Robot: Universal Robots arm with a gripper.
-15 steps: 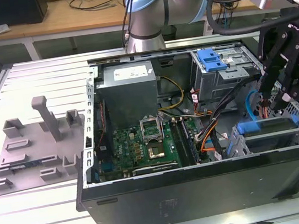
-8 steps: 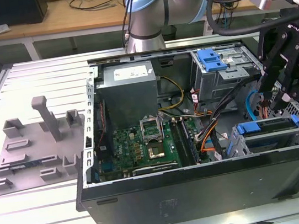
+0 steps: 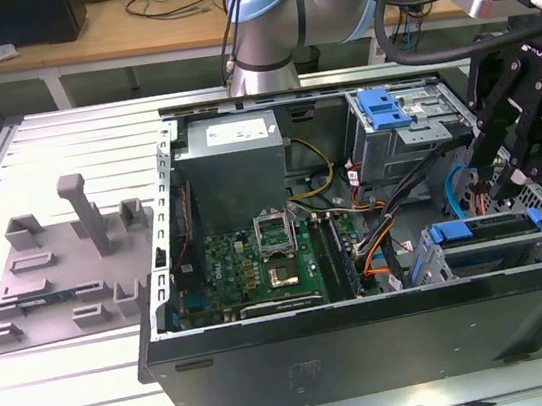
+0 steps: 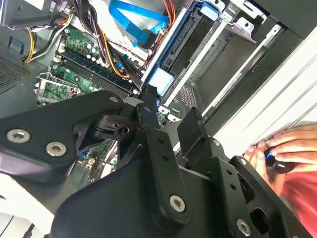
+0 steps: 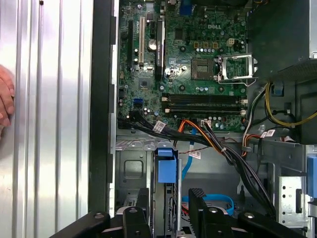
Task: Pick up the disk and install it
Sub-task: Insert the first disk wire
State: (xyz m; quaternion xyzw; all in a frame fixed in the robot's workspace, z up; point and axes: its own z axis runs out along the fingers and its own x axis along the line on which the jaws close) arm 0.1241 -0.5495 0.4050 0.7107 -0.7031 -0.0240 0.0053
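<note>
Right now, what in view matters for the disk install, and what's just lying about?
Job:
disk, standing on edge in the case
claw, open, astride the disk
open computer case

Lying about:
grey plastic stand beside the case
a hand by the table

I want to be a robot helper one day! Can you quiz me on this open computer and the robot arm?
1. True or false: the black two-fingered gripper hangs over the grey plastic fixture.
2. The silver disk sitting in the open black computer case has a bracket of which colour? A red, B blue, C yellow.
3. Fill in: the gripper's fingers are ___ (open or shut).
Key: 1 false; 2 B; 3 open.
</note>
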